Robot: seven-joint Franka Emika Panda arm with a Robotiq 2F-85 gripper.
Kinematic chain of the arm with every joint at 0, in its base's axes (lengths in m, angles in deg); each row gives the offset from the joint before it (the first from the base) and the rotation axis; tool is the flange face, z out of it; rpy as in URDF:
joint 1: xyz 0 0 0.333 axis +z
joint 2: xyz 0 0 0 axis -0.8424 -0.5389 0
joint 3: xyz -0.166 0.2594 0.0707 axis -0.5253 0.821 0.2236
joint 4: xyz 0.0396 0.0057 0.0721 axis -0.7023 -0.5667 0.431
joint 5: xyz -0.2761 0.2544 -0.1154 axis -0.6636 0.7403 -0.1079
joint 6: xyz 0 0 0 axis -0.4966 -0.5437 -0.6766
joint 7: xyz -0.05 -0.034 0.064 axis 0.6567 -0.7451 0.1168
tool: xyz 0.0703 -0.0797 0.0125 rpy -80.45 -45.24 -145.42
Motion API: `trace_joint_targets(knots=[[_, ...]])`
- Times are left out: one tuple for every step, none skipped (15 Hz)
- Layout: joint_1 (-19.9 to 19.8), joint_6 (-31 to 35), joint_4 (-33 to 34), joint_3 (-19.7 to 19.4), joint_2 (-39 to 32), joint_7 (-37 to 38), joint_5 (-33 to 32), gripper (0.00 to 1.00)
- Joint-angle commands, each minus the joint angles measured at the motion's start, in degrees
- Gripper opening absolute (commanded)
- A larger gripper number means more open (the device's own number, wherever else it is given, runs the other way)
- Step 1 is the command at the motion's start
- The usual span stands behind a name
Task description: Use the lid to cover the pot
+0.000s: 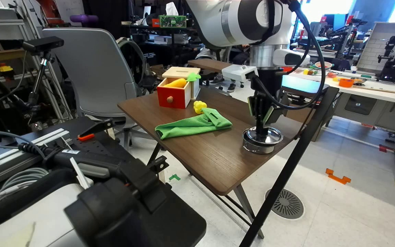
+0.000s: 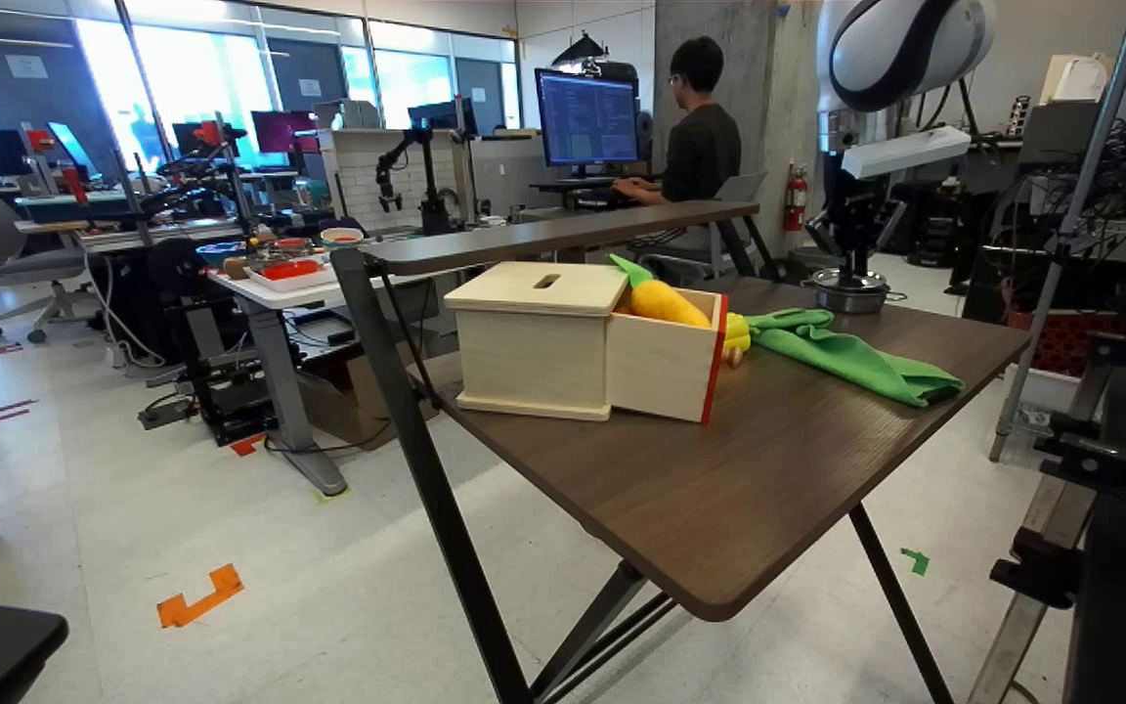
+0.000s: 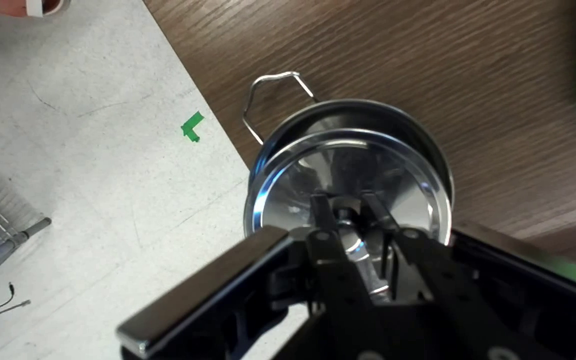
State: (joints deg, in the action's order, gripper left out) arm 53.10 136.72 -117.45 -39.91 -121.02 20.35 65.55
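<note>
The small silvery pot (image 1: 258,149) stands on the brown table (image 1: 211,157), near its edge; it also shows in an exterior view (image 2: 852,297) and in the wrist view (image 3: 368,114). The round silvery lid (image 3: 358,162) is over the pot but shifted off centre, so a crescent of the pot's opening shows on one side. In an exterior view the lid (image 1: 272,136) looks slightly above the rim on one side. My gripper (image 3: 345,202) points straight down, its fingertips closed around the lid's knob, as in an exterior view (image 1: 262,129). The fingers partly hide the knob.
A green cloth (image 1: 194,125) lies on the table beside the pot. A wooden box with a red-fronted open drawer (image 1: 174,98) stands farther along, holding a yellow toy (image 1: 177,83). A small yellow object (image 1: 200,107) lies between. The pot's wire handle (image 3: 249,102) sticks out sideways.
</note>
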Motion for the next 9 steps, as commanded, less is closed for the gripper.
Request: trace_joint_targets(knots=[[-0.17,0.66,0.49,0.63,-0.21,-0.43,0.89,0.05],[-0.18,0.65,0.47,0.73,-0.25,-0.45,0.92,0.05],[-0.24,0.67,0.47,0.83,-0.31,-0.47,0.99,0.05],[-0.26,0.65,0.42,0.89,-0.32,-0.47,1.02,0.05],[-0.29,0.64,0.38,0.93,-0.35,-0.50,1.05,0.05],[-0.27,0.67,0.27,0.93,-0.33,-0.45,1.05,0.05],[-0.24,0.74,0.16,0.91,-0.31,-0.39,1.03,0.05],[-0.23,0.79,0.00,0.87,-0.25,-0.36,1.02,0.05],[-0.23,0.80,-0.09,0.84,-0.22,-0.34,1.01,0.05]])
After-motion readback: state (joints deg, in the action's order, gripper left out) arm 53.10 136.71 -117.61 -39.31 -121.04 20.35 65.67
